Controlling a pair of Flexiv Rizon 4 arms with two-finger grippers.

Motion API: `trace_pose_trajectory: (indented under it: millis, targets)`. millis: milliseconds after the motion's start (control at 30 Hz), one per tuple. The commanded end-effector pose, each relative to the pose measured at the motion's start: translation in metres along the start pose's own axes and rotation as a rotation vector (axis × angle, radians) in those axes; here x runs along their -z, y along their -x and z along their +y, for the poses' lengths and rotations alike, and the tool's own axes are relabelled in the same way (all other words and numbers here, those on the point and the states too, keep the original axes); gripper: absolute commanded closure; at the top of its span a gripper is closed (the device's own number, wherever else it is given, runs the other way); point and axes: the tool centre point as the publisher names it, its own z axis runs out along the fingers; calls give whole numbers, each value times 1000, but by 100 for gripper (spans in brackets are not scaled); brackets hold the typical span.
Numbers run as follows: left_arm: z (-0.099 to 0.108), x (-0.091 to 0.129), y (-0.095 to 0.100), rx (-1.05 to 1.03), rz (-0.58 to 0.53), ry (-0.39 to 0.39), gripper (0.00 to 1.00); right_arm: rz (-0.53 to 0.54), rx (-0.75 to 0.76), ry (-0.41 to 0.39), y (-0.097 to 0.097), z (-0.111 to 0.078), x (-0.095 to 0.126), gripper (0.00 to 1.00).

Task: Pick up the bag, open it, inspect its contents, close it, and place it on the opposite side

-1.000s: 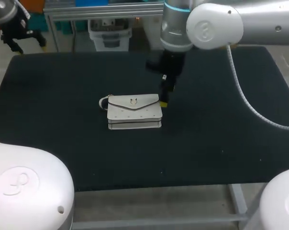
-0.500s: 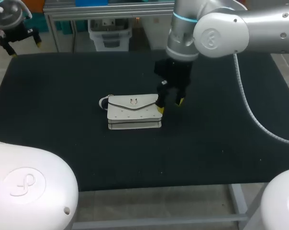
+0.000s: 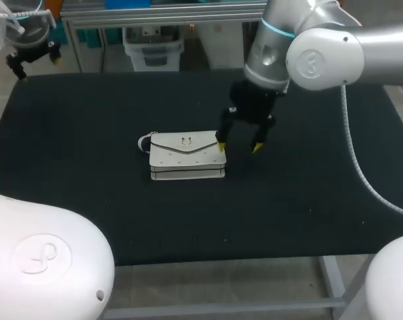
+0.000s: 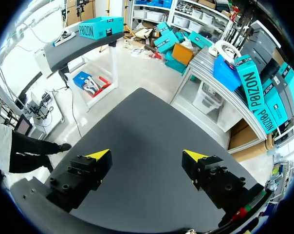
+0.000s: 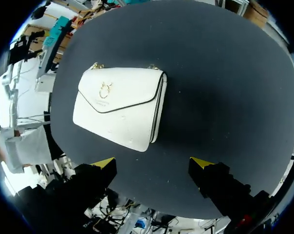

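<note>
Bag [image 3: 187, 157] flat on table [image 3: 88, 167]; right claw [image 3: 239, 147] spread, perhaps touching it.

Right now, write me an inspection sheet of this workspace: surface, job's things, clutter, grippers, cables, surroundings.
Surface: black table, flat.
Job's things: white bag lies flat near the table's middle, flap closed, strap at its left end.
Clutter: nothing seen.
Grippers: right gripper open, holding nothing, at the bag's right end, one tip close to its far right corner; touch cannot be told. Left gripper open, holding nothing, raised at the table's far left corner, far from the bag.
Cables: grey hose hangs from the right arm over the table's right part.
Surroundings: nothing seen reaching over the table.
</note>
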Motion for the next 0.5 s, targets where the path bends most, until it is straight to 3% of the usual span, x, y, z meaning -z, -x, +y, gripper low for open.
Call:
trace_pose_trajectory:
  millis: [33,333,500]
  targets:
    - [-2,-3,4,-63,66,77,0,-19,-238,73,-10,5,-18,0]
    - [3,-4,10,-233,86,285,0,33,-301,149,-7,12,-24,0]
    - [9,-7,14,-294,66,300,0,57,-349,185,-6,16,-26,0]
